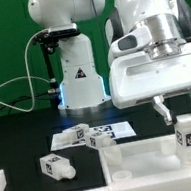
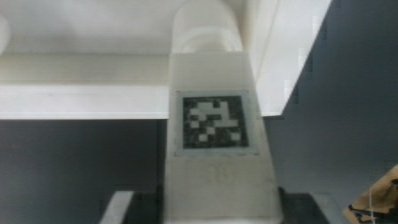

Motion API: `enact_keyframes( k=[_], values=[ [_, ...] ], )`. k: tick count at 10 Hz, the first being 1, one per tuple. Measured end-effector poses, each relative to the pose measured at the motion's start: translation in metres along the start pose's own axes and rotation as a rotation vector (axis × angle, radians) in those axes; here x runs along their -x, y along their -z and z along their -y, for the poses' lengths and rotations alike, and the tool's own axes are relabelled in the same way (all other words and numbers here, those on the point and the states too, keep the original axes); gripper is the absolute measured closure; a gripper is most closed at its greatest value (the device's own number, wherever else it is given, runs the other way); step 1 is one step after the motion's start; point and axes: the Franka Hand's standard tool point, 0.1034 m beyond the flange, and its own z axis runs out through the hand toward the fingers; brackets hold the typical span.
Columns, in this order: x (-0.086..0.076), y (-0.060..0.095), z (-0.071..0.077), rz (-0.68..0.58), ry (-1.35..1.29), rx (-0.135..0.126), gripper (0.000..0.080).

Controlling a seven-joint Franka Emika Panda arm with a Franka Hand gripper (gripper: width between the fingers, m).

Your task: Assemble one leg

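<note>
My gripper (image 1: 181,112) is at the exterior view's right, shut on a leg (image 1: 189,134), a chunky white peg with a square tag. The leg hangs upright below the fingers, over the right part of the large white panel with raised rims (image 1: 137,167). In the wrist view the leg (image 2: 215,120) runs straight out from between the fingers (image 2: 134,205), tag facing the camera, its far end over the panel's rim (image 2: 107,75). I cannot tell whether its lower end touches the panel.
A second leg (image 1: 57,166) lies on the black table left of the panel. Another (image 1: 78,134) lies by the marker board (image 1: 105,132). The robot base (image 1: 76,71) stands behind, with a cable (image 1: 12,93) to its left.
</note>
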Motion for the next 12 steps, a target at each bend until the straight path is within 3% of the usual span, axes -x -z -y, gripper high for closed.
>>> enact_keyframes(
  k=[3, 5, 6, 7, 9, 12],
  values=[
    [0.000, 0.000, 0.000, -0.010, 0.009, 0.000, 0.0515],
    [-0.005, -0.001, -0.002, 0.085, 0.002, 0.002, 0.0217],
    [-0.018, 0.001, -0.003, 0.090, -0.003, 0.002, 0.0217],
    [-0.018, -0.002, -0.005, 0.167, -0.010, 0.005, 0.0161],
    [-0.026, -0.005, -0.012, 0.336, -0.029, 0.011, 0.0151],
    [-0.015, -0.012, -0.015, 0.552, -0.055, 0.022, 0.0150]
  ],
)
